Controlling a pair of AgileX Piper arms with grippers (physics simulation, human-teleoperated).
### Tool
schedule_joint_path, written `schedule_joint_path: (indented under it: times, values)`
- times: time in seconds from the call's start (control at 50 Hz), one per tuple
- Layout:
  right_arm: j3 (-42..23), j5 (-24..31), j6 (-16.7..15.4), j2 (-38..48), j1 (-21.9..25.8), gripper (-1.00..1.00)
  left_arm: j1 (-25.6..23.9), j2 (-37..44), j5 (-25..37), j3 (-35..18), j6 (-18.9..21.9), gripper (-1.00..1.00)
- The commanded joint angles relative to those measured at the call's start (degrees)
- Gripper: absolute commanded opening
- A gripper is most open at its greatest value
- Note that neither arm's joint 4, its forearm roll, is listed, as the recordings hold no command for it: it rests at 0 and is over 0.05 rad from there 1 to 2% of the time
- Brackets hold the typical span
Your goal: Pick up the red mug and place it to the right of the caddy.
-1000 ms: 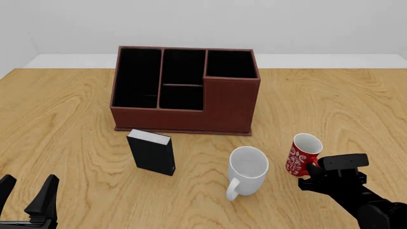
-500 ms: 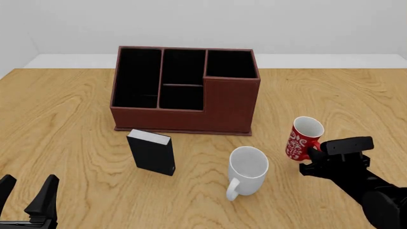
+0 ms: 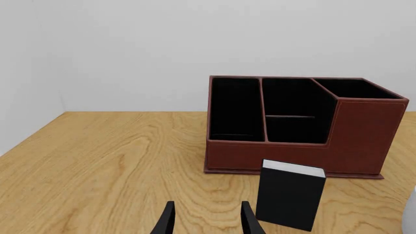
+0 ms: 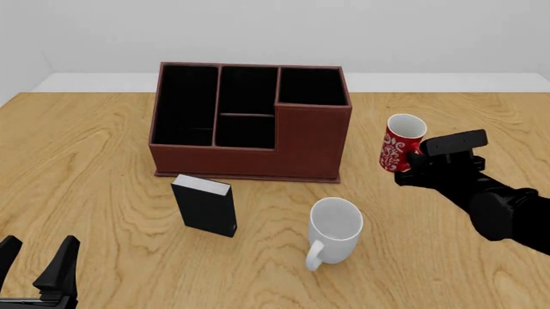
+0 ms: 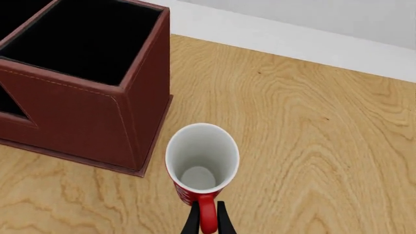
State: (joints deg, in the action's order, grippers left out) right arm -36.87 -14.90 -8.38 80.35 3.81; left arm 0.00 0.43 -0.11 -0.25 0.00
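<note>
The red mug [image 4: 400, 149] with a white swirly pattern hangs in the air, upright, just right of the caddy [image 4: 297, 145]. My right gripper [image 4: 417, 158] is shut on its red handle [image 5: 206, 217]. In the right wrist view the mug's white inside [image 5: 201, 158] shows from above, beside the caddy's right corner [image 5: 140, 122]. My left gripper [image 4: 36, 270] is open and empty at the near left edge of the table. In the left wrist view its fingertips [image 3: 167, 223] stand apart, facing the caddy [image 3: 361, 131].
A small black box [image 4: 206, 206] stands upright in front of the caddy; it also shows in the left wrist view [image 3: 289, 195]. A larger plain white mug [image 4: 333, 232] stands near the middle front. The wooden table [image 4: 94, 167] ends at a white wall behind.
My right gripper has lifted the red mug off the table and carried it farther away, up beside the caddy's right side. The left arm has not moved.
</note>
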Motion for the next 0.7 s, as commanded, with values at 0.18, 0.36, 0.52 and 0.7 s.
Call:
schedule_joint_path:
  times: [0.18,0.36,0.52,0.7]
  values:
    - [-10.43,-1.08,-0.25,11.9,-1.05,-1.0,0.0,0.0,0.0,0.0,0.0,1.0]
    - [-15.13,-0.59,0.08,17.75,-0.72,-1.0,0.0,0.0,0.0,0.0,0.0,1.0]
    - [-18.57,0.31,0.29,21.29,-0.28,-1.0,0.0,0.0,0.0,0.0,0.0,1.0]
    - [-21.25,1.18,0.21,23.77,0.28,-1.0,0.0,0.0,0.0,0.0,0.0,1.0]
